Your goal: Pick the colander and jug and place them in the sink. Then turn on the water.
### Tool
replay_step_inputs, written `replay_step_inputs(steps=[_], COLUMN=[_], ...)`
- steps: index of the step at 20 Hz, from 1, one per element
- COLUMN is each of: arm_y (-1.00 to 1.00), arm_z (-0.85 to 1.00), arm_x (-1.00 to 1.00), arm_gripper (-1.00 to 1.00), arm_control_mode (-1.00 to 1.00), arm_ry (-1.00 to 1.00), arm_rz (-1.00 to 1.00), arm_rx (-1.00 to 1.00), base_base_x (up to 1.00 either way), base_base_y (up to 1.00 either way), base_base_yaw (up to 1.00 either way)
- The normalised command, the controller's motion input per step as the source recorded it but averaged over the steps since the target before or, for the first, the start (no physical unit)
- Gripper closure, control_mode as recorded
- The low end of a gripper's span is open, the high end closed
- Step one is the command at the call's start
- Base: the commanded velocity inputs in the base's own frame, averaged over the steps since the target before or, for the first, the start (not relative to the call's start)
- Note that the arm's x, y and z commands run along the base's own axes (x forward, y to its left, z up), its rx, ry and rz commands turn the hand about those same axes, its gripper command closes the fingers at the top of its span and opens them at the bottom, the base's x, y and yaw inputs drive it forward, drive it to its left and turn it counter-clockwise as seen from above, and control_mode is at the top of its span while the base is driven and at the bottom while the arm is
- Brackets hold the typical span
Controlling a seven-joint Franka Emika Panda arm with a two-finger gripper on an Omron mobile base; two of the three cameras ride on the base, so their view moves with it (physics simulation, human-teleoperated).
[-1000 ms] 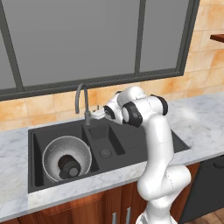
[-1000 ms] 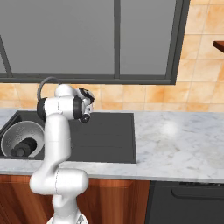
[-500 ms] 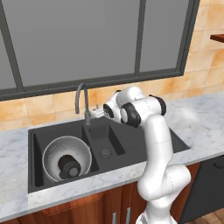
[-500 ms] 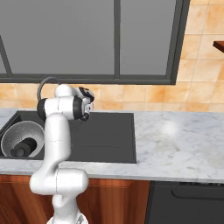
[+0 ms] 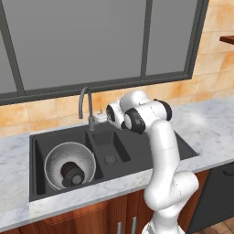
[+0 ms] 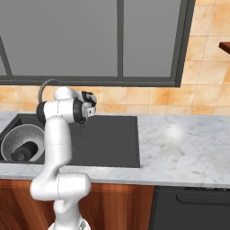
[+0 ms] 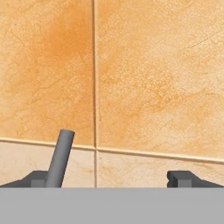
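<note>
The colander sits in the left basin of the black sink, and the jug lies inside the colander's bowl, dark against the silver metal; from the right base view the same pair shows at the far left, the colander holding the jug within its rim. The sink is set into a pale marble desk, which runs on to the right in the right base view. The grey gooseneck faucet rises at the far edge of the sink between the two basins, in front of the orange tiled wall. The white arm stands at the near side of the desk and bends over the right basin, its hand held high and pointing left towards the base of the faucet; the pincer is just beside the faucet's small handle block, though whether it touches is not clear. In the hand view the pincer faces the tiled wall with its two dark tips wide apart, and between them a slim grey lever slants upward just beside the left tip.
</note>
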Motion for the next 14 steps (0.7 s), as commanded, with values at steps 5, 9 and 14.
replay_step_inputs(steps=[5,9,14], arm_y=[-0.28,-0.52,-0.64], arm_z=[-0.02,-0.11,-0.12], arm_x=[0.0,0.0,0.0], arm_gripper=[-1.0,-1.0,-1.0], arm_control_mode=[-1.0,-1.0,-1.0], arm_ry=[0.0,0.0,0.0], arm_rz=[-0.01,0.0,-0.02], arm_rx=[0.0,0.02,0.02], base_base_x=[0.0,0.0,0.0], base_base_y=[0.0,0.0,0.0], base_base_yaw=[0.0,0.0,0.0])
